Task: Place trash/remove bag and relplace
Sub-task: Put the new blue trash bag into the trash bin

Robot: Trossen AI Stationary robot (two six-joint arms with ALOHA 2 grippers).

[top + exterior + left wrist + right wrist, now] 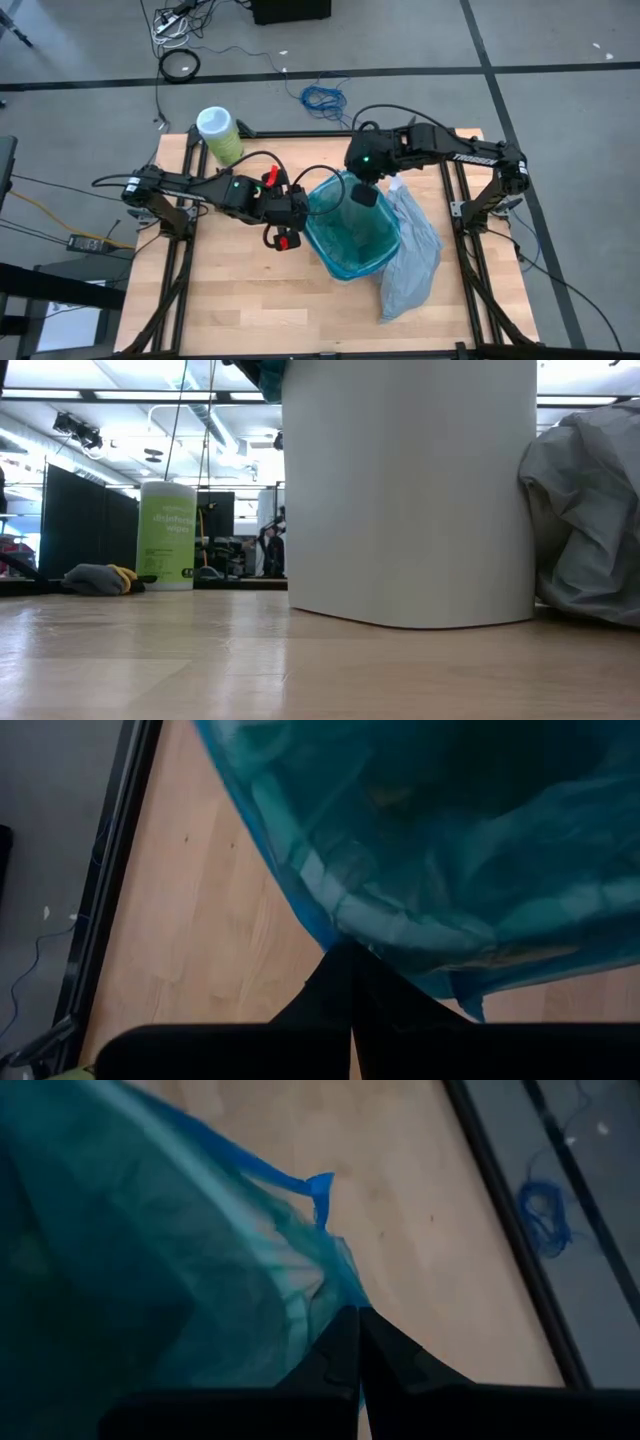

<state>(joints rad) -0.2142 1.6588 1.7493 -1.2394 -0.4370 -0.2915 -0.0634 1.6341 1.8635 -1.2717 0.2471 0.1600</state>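
A teal translucent plastic bag (352,240) hangs open in the mouth of the white bin (410,490) at mid-table. My left gripper (300,208) is shut on the bag's rim at the bin's left side. My right gripper (365,193) is shut on the rim at the bin's far side. The pale grey-white bag (410,262) lies crumpled on the table, against the bin's right side (590,510). No trash shows in any view. My left gripper pinches the teal bag's rim (345,928) between its two fingers at the bag's left side, slanting down from the table's left. The plastic there is gathered in folds. The rest hangs down into the bin. My right gripper pinches the teal bag's rim (335,1285) between its two fingers at the bag's far side, slanting down from the far right. The plastic is bunched at the fingers, close to a blue tie tab (318,1185). The rest sags into the bin.
A green wipes canister (218,135) stands at the table's far left corner. A grey and yellow cloth (100,578) lies beside it in the low view. Bare wood lies along the table's near edge (260,310). Cables lie on the floor beyond the far edge.
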